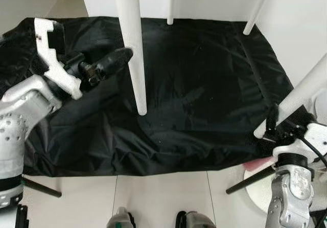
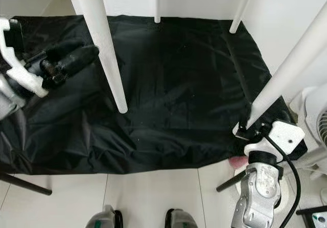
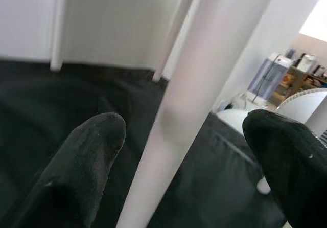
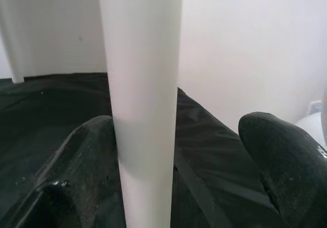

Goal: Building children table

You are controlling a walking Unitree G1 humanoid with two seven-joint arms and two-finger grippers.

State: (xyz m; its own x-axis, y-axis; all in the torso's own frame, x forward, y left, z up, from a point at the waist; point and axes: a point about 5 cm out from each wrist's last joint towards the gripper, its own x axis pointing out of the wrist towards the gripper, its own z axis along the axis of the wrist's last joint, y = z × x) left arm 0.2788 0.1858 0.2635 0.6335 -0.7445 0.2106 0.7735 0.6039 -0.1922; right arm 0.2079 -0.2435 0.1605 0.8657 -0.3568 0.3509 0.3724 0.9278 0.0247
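White walls and pale floor tiles point(image 1: 163, 197) frame the work area, where a black sheet point(image 1: 204, 100) is spread over a work table, seemingly to protect the table top and the parts during assembly. On it stands the children's table, seen from beneath, its four white legs reaching down to the sheet. The front left leg point(image 1: 132, 44) rises just beside the left gripper point(image 1: 115, 60); in the left wrist view it runs between the two spread fingers point(image 3: 87, 156) without a firm pinch, so the grip looks ready rather than made. The front right leg point(image 1: 301, 92) slants past the right gripper point(image 2: 250, 128), whose fingers point(image 4: 87, 156) are also apart, one touching the leg and the other well clear. Both arms bracket a leg each, probably to steady or reposition the table. A white fan point(image 2: 319, 118) stands near the right gripper.
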